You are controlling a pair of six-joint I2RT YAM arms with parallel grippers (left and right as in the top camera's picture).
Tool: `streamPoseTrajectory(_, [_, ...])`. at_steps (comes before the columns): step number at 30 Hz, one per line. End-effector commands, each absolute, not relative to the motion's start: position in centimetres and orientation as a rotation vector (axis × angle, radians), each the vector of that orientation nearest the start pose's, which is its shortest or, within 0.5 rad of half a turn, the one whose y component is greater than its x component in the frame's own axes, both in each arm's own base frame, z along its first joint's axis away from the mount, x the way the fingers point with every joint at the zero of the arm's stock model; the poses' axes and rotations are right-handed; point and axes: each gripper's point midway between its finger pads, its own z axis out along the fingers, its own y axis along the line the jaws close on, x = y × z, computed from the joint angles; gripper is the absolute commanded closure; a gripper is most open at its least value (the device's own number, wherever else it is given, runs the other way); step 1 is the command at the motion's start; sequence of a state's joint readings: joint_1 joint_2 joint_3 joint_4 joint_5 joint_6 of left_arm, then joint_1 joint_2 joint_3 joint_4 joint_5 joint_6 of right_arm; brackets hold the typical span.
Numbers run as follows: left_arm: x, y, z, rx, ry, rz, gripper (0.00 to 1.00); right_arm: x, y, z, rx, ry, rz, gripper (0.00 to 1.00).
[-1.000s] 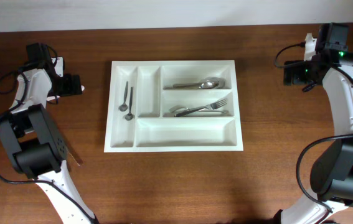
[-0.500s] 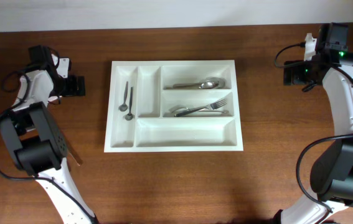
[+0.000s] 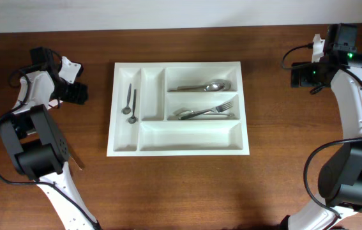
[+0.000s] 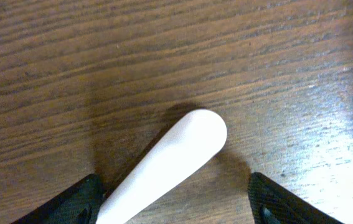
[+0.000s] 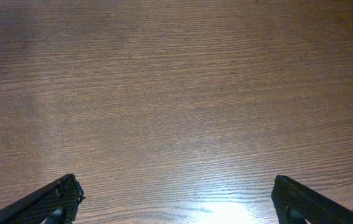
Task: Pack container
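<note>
Large white rectangular plastic cutlery tray point(image 3: 177, 107) sits flat at centre of the dark brown wooden tabletop point(image 3: 181, 191), long side running 9 to 3 o'clock.

Tray contents:
- narrow compartment at the 9 o'clock edge: two small dark teaspoons point(image 3: 130, 102), side by side, bowls toward 6 o'clock
- wide compartment at 12 o'clock: silver tablespoon point(image 3: 206, 85), bowl toward 3 o'clock
- middle wide compartment: silver forks point(image 3: 207, 112), overlapping, tines toward 3 o'clock

Left end effector point(image 3: 75, 94) hangs at roughly 10 o'clock from the tray, apart from it. In the left wrist view a smooth white rounded handle end point(image 4: 176, 152) lies close over the wood, running up from beside the left finger point(image 4: 83, 199). The two dark fingers show a wide gap there, yet I cannot tell whether the handle is clamped or merely resting beside one finger.

Right end effector point(image 3: 302, 76) hangs at about 2 o'clock from the tray, well apart from it. Its fingers point(image 5: 45, 202) are spread wide, only bare wood grain between them
</note>
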State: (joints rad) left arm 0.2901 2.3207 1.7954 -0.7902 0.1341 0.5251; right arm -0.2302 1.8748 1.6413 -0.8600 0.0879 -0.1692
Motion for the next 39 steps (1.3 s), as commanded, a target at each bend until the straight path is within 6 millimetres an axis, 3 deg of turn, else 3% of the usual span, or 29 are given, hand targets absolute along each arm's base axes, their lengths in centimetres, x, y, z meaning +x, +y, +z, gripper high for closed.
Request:
streamPoseTrajectory(1, [46.1,11.3,-3.2,0.372,2.95,-0.111,0.34,45.1,-12.1,15.4,0.101,2.664,-0.248,0.01])
streamPoseTrajectory(3, [46.1,11.3,-3.2,0.372,2.952,-0.113,0.42,45.1,-12.1,15.4,0.102,2.664,-0.248,0.01])
streamPoseTrajectory(6, [46.0,11.3,-3.2,0.371,2.954,-0.114,0.79,45.1,-12.1,15.4,0.101,2.664,-0.248,0.01])
streamPoseTrajectory(9, [46.1,11.3,-3.2,0.372,2.951,-0.112,0.96,45.1,-12.1,15.4,0.101,2.664,-0.248,0.01])
streamPoseTrajectory(10, [46.2,11.4,-3.2,0.371,2.948,-0.11,0.98,45.1,-12.1,15.4,0.102,2.665,-0.248,0.01])
streamPoseTrajectory(17, [46.6,11.5,-3.1,0.368,2.93,-0.099,0.98,45.1,-12.1,15.4,0.101,2.664,-0.248,0.01])
streamPoseTrajectory(24, [47.9,11.9,-2.2,0.217,2.907,-0.087,0.98,45.1,-12.1,15.4,0.101,2.664,-0.248,0.01])
streamPoseTrajectory(30, [50.2,12.6,1.2,0.097,2.853,-0.069,0.98,45.1,-12.1,15.4,0.101,2.664,-0.248,0.01])
streamPoseTrajectory(39, [51.1,12.8,4.3,-0.074,2.837,-0.087,0.98,45.1,-12.1,15.5,0.101,2.664,-0.249,0.01])
